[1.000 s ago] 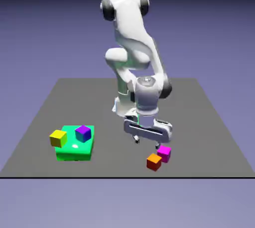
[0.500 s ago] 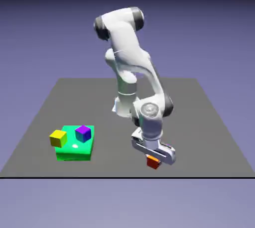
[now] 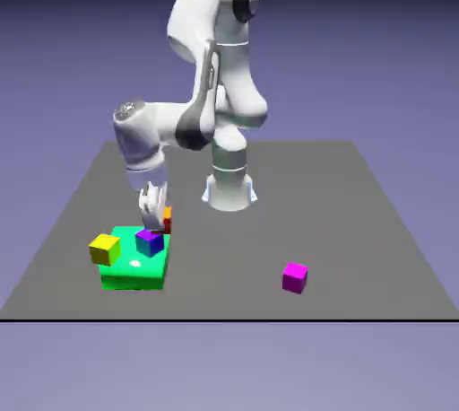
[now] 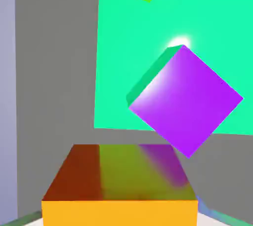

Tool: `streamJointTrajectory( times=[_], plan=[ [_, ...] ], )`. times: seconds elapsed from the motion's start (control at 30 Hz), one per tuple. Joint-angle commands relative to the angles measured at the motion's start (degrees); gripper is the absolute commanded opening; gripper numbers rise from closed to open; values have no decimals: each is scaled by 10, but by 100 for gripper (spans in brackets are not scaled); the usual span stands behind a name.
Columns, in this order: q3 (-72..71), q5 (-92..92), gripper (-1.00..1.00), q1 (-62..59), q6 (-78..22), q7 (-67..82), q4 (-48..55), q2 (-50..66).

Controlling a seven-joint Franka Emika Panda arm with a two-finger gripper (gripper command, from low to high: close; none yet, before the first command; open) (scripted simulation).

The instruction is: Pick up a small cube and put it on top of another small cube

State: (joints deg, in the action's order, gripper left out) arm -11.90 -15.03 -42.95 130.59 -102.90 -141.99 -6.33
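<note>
1. the tool (image 3: 160,225) is gripping the orange cube (image 4: 118,170), its fingers closing on opposite sides; the hand view is showing the cube large at the bottom edge, between the fingertips (image 4: 220,219).
2. in the exterior view, the orange cube is showing only partly, peeking out on the exterior view's right of the white hand (image 3: 153,205).
3. the purple-blue cube (image 3: 150,242) is resting on the flat green block (image 3: 134,273), near that block's far edge on the exterior view's right.
4. the orange cube is hanging near the purple-blue cube, not sitting squarely over it; the exact gap is staying unclear from these views.
5. the purple-blue cube is lying turned relative to the held cube, its corner pointing toward it in the hand view.
6. the yellow cube (image 3: 105,249) is standing at the green block's side on the exterior view's left.
7. the magenta cube (image 3: 295,277) is sitting on the dark worktop (image 3: 359,239), well apart, toward the exterior view's right.
8. the arm (image 3: 170,124) is bending toward the exterior view's left, reaching out to the block.
</note>
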Motion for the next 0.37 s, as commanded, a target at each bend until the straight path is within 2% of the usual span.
streamJointTrajectory(
  times=[0.0, 0.2, 0.23, 0.33],
  plan=[
    [4, -3, -100, -1, -3, -2, -2, -6],
    [-5, -15, -100, 9, 111, 7, -33, 76],
    [-5, -15, 100, 9, 111, 7, -33, 76],
    [-1, -10, 100, 4, 61, 3, -20, 41]
  ],
)
